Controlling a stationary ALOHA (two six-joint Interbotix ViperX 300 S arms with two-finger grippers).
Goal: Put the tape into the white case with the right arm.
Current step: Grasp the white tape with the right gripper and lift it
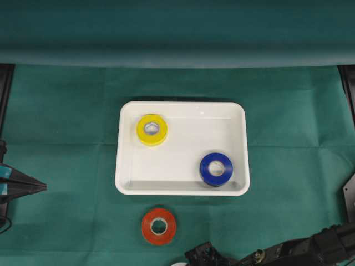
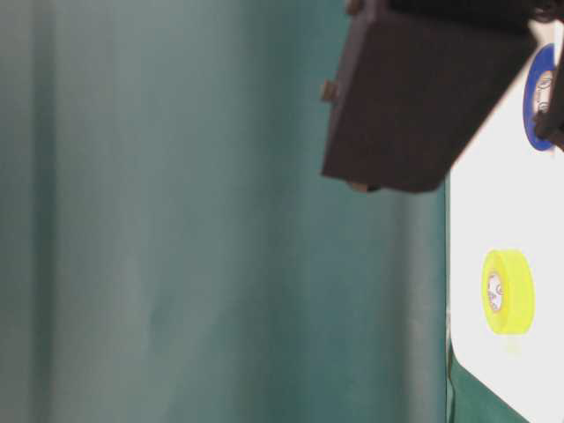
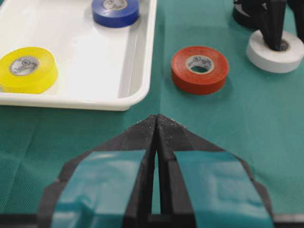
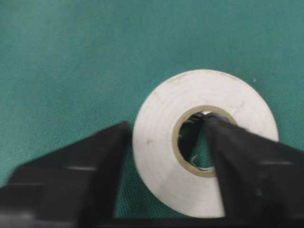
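A white tape roll (image 4: 204,156) lies flat on the green cloth near the table's front edge. My right gripper (image 4: 165,119) straddles its wall. One finger (image 4: 247,161) stands inside the cardboard core, with a strip of the hole showing between it and the wall. The other finger (image 4: 85,171) is blurred, just outside the roll. The left wrist view shows that gripper (image 3: 274,40) over the white roll (image 3: 266,59). The white case (image 1: 183,188) holds a yellow roll (image 1: 152,129) and a blue roll (image 1: 216,168). A red roll (image 1: 159,226) lies in front of it. My left gripper (image 3: 156,118) is shut and empty.
A black roll (image 3: 243,16) sits behind the white one, partly hidden by the right gripper. The right arm (image 1: 299,246) reaches in along the front edge. A dark blurred block (image 2: 423,88) fills the top of the table-level view. Black frames stand at both far corners.
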